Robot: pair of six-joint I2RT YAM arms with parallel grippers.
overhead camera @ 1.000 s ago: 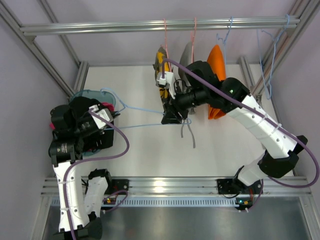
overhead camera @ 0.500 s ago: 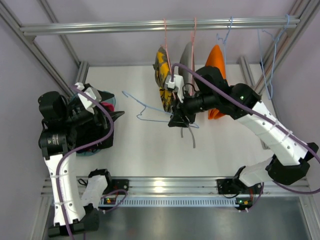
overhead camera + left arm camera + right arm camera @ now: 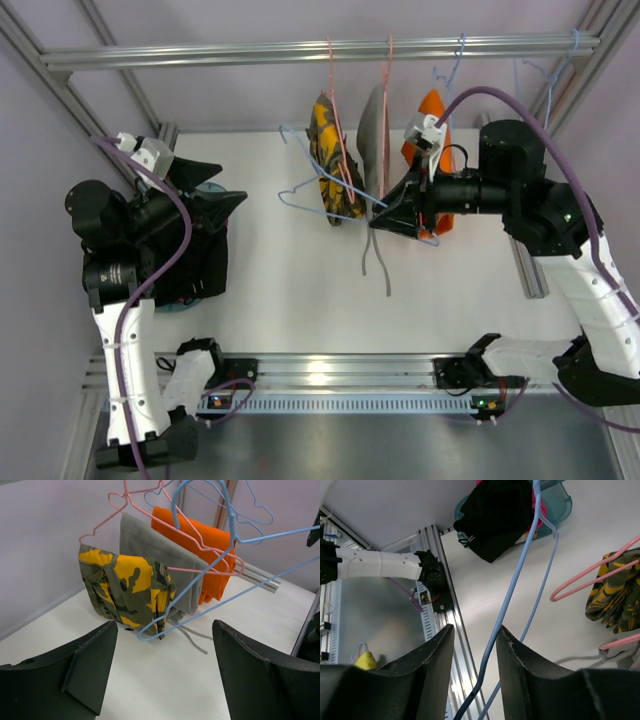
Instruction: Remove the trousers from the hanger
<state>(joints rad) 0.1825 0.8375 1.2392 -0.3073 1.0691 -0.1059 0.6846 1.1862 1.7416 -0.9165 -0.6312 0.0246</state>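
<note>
Black trousers and pink trousers are lying in a basket by the wide-open left pincer, far from the part-open right pincer cradling a blue hanger.

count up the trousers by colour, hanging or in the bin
camo trousers: 1
grey trousers: 1
orange trousers: 1
black trousers: 1
pink trousers: 1
total: 5
</note>
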